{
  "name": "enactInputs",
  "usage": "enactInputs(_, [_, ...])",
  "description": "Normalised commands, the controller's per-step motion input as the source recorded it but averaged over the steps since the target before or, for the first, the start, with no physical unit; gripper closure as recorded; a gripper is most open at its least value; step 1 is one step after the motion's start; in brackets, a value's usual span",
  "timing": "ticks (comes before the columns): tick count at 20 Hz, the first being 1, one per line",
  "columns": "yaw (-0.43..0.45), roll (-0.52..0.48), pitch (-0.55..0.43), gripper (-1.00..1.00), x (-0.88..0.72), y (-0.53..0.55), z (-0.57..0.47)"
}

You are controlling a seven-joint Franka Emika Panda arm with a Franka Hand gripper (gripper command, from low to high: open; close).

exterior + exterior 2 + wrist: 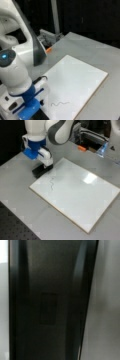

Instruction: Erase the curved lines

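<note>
Item: gripper (43,167), open above a black block eraser (42,170) resting at the corner of the white board (82,195); the curve lines (52,182), one thin wavy squiggle, sit intact just beside the eraser in both front views. Risk: an eraser tilted or pressed too lightly could smear or skip the line, or shift the unfastened board. No legible writing or brand.

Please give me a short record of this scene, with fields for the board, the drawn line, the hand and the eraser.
board: white board flat on grey table
line: curve lines drawn near one board edge, unerased in both front views
hand: hand beside that edge
eraser: black block eraser under the hand, by the board edge, apart from the line
</note>
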Motion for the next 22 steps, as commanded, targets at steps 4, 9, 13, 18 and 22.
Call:
enactInputs(4, [-0.073,-0.022,0.065,-1.00,0.09,0.01,0.02])
enactInputs(9, [-0.055,-0.008,0.059,-1.00,0.07,0.07,-0.03])
enactInputs(13, [-0.074,0.001,0.046,-1.00,0.07,0.10,-0.09])
enactInputs(18, [-0.088,0.004,0.026,-1.00,0.08,0.10,-0.12])
enactInputs(22, [-0.098,0.010,0.009,-1.00,0.08,0.04,-0.10])
